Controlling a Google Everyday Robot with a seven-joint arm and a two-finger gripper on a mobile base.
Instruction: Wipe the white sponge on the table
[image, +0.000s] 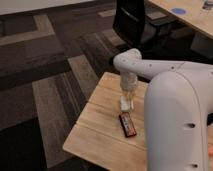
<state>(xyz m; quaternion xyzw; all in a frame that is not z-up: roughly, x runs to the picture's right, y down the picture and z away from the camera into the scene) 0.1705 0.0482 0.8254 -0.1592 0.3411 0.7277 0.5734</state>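
Hand (128, 94) is raised over the middle of the table (95, 127), fingers clamped together on the white sponge (125, 103), which pokes out just below the fingertips and is held clear of the plank top. Dark red-black bar (128, 123) lies just beside the sponge on the near side, angled across the planks; apart from it, though barely. The robot's own arm (172, 115) covers the right part of the table, so anything there is hidden. Judged status: grasp done, sponge up off the surface, so the robot looks to be carrying it. No visible mark or streak to show how much of the top is covered. Left to do, likely: set the sponge down on the planks and let go while steering clear of the bar. Office chair (131, 22) and the bigger desk (187, 15) behind are not involved.
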